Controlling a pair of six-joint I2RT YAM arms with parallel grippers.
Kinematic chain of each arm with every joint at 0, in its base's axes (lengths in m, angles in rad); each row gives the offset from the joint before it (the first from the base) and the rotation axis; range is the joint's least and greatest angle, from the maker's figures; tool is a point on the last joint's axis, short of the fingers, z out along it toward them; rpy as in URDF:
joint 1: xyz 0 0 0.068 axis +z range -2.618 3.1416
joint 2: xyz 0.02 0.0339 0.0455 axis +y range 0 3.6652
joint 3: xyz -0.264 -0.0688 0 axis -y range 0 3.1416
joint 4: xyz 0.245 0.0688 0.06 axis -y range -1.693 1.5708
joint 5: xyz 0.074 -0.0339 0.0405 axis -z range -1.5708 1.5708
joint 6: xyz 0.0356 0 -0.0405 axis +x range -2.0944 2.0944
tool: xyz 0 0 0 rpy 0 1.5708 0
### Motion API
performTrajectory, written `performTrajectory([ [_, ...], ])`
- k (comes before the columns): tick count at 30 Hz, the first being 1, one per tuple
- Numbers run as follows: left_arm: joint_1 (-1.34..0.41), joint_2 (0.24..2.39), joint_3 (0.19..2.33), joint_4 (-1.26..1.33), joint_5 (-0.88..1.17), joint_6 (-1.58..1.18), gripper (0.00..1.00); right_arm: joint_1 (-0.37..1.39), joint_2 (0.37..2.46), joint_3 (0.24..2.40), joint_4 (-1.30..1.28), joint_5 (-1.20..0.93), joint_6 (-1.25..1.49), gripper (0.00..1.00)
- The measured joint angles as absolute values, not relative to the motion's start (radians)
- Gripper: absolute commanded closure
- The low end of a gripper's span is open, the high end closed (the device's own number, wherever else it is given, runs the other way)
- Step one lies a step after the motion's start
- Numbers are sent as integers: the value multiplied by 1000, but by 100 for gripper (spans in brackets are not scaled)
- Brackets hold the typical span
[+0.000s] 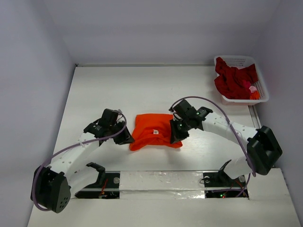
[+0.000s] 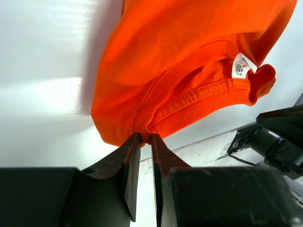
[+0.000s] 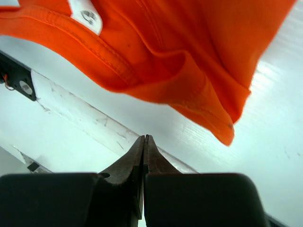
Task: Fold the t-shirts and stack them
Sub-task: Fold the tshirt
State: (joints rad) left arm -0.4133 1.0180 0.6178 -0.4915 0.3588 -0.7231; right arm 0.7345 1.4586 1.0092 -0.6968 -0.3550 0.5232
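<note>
**Orange shirt in the left claw's pinch, right claw closed on itself**

Near the middle of the white table [image 1: 104, 90], just ahead of the two arm bases: the orange t-shirt [image 1: 154, 132], bunched into a rough, partly folded rectangle. Small white neck label [image 2: 241, 66] showing on top, close to the centre of the heap. Ribbed collar curving across the left wrist view, label at its far end, and a double-stitched seam running down toward the camera. Near edge of the cloth raised a little off the tabletop there, with a soft shadow beneath it.

At the shirt's left edge, the left gripper [image 2: 146, 138]: jaws drawn almost together, with only a narrow slit between them. A fold of orange cloth by the collar seam nipped between the very tips.

At the shirt's right edge, the right gripper [image 3: 144, 138]: fingers pressed flat against each other along their whole length, closed on themselves alone. Orange hem and collar band hanging beyond the tips in the right wrist view, apart from them, with bare table between.

Both arms bent inward from either side, wrists low over the table, purple cables looping along them.

Well apart, in the far right corner: the dark red t-shirt [image 1: 232, 80], crumpled and heaped above the rim of a white lattice basket [image 1: 236, 59]. A scrap of pink and orange cloth [image 1: 253, 91] tucked at the heap's near right side; cannot tell what garment.
</note>
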Motion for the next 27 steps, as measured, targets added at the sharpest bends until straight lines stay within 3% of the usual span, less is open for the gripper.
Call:
performTrajectory([
  [8, -413, 975, 638, -532, 342, -757, 86, 735, 1433, 1081, -776, -317, 531, 100],
  [16, -433, 1124, 744, -483, 358, -757, 87, 735, 1649, 1314, -734, -298, 535, 100],
  [27, -437, 1092, 687, -432, 362, -776, 87, 735, 1771, 1173, -629, -292, 538, 100],
])
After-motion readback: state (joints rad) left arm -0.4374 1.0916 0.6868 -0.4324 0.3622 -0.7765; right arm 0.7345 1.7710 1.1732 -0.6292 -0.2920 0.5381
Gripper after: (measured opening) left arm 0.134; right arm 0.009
